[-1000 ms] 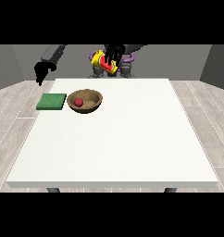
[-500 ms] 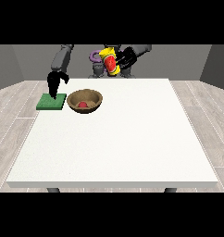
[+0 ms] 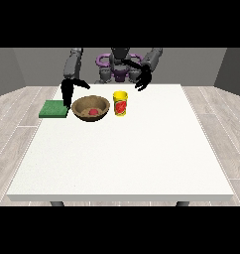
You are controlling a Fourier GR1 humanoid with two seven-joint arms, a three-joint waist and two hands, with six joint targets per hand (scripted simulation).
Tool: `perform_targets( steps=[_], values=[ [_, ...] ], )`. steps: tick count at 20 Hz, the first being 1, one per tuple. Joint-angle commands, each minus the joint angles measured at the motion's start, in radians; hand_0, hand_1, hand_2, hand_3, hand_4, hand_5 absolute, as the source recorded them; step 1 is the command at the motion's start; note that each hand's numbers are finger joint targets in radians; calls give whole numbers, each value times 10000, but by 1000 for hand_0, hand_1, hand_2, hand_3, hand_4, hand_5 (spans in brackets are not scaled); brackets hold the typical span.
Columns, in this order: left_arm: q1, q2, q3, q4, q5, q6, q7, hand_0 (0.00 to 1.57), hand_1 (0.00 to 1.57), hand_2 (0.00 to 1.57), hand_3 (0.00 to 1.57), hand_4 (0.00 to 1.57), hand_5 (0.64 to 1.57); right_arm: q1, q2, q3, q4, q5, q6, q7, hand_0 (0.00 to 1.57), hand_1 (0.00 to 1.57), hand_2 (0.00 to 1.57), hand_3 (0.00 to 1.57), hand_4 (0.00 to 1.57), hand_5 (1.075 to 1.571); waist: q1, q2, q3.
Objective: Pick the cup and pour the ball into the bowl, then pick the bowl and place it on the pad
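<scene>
Stretching wide toward us, the white worktop (image 3: 122, 158) is carrying everything along its far side. The yellow cup (image 3: 120, 103) is standing upright just beside the brown bowl (image 3: 90, 108), and the red ball (image 3: 92, 112) is sitting inside that bowl. The green pad (image 3: 53, 109) is lying flat at the bowl's other side. Above the pad's edge, the robot hand at the view's left (image 3: 68, 92) is hanging with fingers pointing down, spread apart, holding nothing. Farther back, the robot hand at the view's right (image 3: 142, 79) is hovering empty, fingers relaxed apart.

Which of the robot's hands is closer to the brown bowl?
Its right hand, at the view's left, is nearer: it hangs just beside the bowl, above the green pad. The hand at the view's right is raised behind the yellow cup.
</scene>
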Motion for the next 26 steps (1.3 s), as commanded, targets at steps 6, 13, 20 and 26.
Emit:
perform_targets(
  steps=[6, 13, 20, 26],
  values=[
    [81, 171, 901, 354, 624, -1016, -1177, 0, 0, 0, 0, 0, 739, 386, -311, -149, 619, -124, 90, -624, 0, 0, 0, 0, 0, 1571, 68, 286, 20],
    [-370, 419, 649, -827, 502, -1466, -1049, 0, 0, 0, 0, 0, 752, 221, -316, -667, 1805, -355, 313, -2549, 0, 0, 0, 0, 0, 1571, 990, 1500, 28],
    [55, 373, 600, -1193, 621, -1597, -954, 0, 0, 0, 0, 0, 752, 779, 61, -1065, 2598, -737, -607, -1433, 1571, 1571, 1571, 1219, 822, 1550, 1219, 1303, 22],
    [177, 1025, 1281, -796, 970, -2162, -761, 0, 0, 0, 0, 0, 729, 467, -382, -939, 2444, -714, -1117, -402, 1571, 1571, 1571, 822, 880, 1546, 896, 400, 17]
  ],
)
